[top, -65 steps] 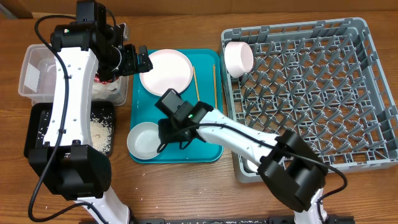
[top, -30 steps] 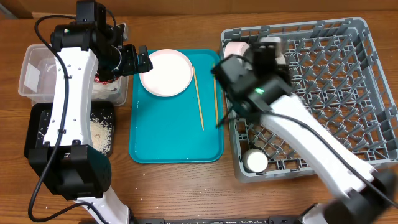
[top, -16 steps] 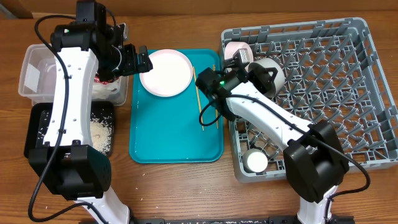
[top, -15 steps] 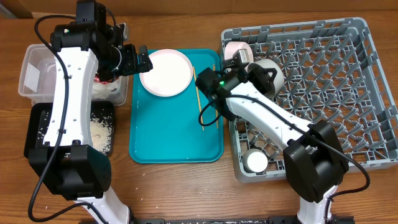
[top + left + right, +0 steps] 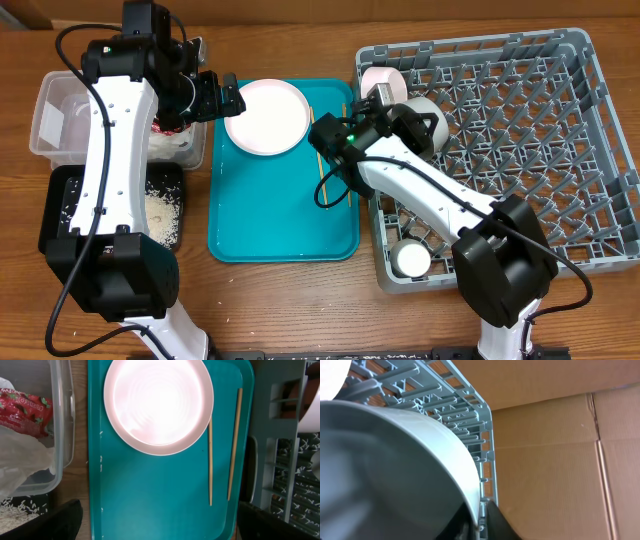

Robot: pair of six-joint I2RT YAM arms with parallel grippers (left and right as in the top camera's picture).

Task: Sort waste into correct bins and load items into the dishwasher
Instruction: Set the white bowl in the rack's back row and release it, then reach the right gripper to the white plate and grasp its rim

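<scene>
**On the wooden table, the grey-green bowl has gone from tray to rack**

The wooden table [image 5: 300, 300] carries the whole job. At the far left, the clear tub [image 5: 50, 115] holds the crumpled napkin [image 5: 20, 460] and the red wrapper [image 5: 22, 407]. Below it, the black tray [image 5: 172, 180] holds the loose rice [image 5: 160, 212]. The waste looks sorted.

The left gripper [image 5: 222, 98] hangs between the tub and the teal tray [image 5: 270, 220]. Its fingers are spread wide with nothing between them, and it has not shifted.

The change is on the tray. Two seconds ago the grey-green bowl sat at its near left corner under the right arm. That corner is now bare, leaving only the pink plate [image 5: 266, 116] and the two chopsticks [image 5: 209, 460].

The right gripper [image 5: 405, 112] is clamped on the rim of the grey-green bowl [image 5: 425, 118]. It holds the bowl tilted over the dish rack [image 5: 540, 150], just beside the pinkish bowl [image 5: 375, 80]. In the last half second the bowl has edged closer to that bowl. The white cup [image 5: 408, 260] sits at the rack's near edge.

Releasing the bowl is probably next, and then the plate and chopsticks remain.
</scene>
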